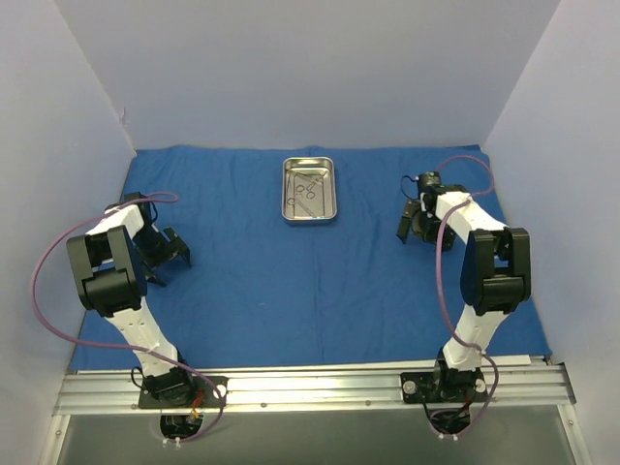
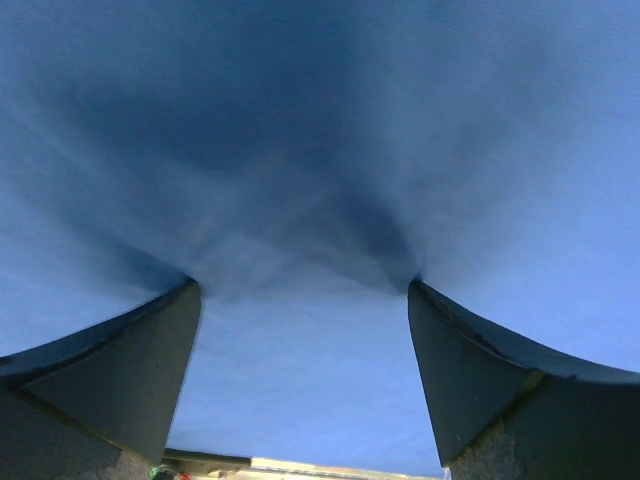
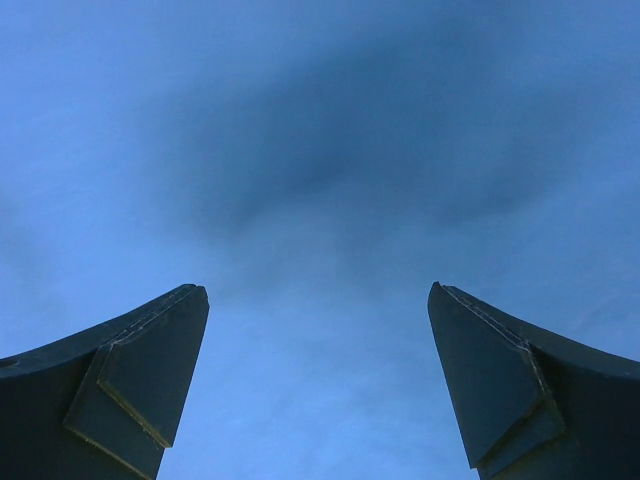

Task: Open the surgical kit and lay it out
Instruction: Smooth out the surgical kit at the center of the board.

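At twelve o'clock on the cloth [image 1: 291, 291], the tray [image 1: 310, 220] is holding the instruments [image 1: 308, 190]. The left gripper [image 1: 170, 262] at nine and the right gripper [image 1: 414, 231] at three are hanging open, empty. Those thin, slippery, stiff instruments are probably wanting a pinch at the rings.

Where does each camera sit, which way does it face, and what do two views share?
Top external: above and behind the robot, looking down on blue cloth wrap and steel tray; left arm, right arm show.
Left wrist: on left arm, facing wrap closely; open left gripper shows.
Right wrist: on right arm, likewise; open right gripper shows.
Shared: the wrap fills both wrist views.
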Robot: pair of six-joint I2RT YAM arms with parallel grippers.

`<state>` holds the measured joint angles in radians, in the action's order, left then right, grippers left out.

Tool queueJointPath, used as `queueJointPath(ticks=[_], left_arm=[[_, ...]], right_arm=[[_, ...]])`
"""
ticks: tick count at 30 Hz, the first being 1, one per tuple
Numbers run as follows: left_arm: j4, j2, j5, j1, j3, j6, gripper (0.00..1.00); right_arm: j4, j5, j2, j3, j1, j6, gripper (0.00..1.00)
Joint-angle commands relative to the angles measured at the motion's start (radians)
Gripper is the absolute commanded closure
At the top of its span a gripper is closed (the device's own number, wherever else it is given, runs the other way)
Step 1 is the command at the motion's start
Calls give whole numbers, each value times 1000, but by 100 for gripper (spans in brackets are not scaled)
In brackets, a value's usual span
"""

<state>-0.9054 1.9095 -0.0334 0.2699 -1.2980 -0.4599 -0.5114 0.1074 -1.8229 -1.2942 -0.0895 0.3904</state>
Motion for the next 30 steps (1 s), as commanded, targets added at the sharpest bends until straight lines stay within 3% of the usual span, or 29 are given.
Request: queueJointPath(ticks=[1, 8, 16, 22, 30], left_arm=[[25, 20, 4, 11, -18, 18, 6], [13, 37, -5, 15, -32, 17, 6], [-35, -133, 21, -23, -147, 3, 6], [89, -139, -57, -24, -147, -22, 6], [235, -24, -171, -21, -196, 41, 6]], right_arm=[[-3, -11, -22, 68, 85, -36, 0], [-33, -40, -38, 43, 211, -31, 0], [-43, -37, -16, -181, 183, -15, 0], [-53, 70, -208, -529, 131, 53, 1], [63, 8, -456, -758, 134, 84, 1]])
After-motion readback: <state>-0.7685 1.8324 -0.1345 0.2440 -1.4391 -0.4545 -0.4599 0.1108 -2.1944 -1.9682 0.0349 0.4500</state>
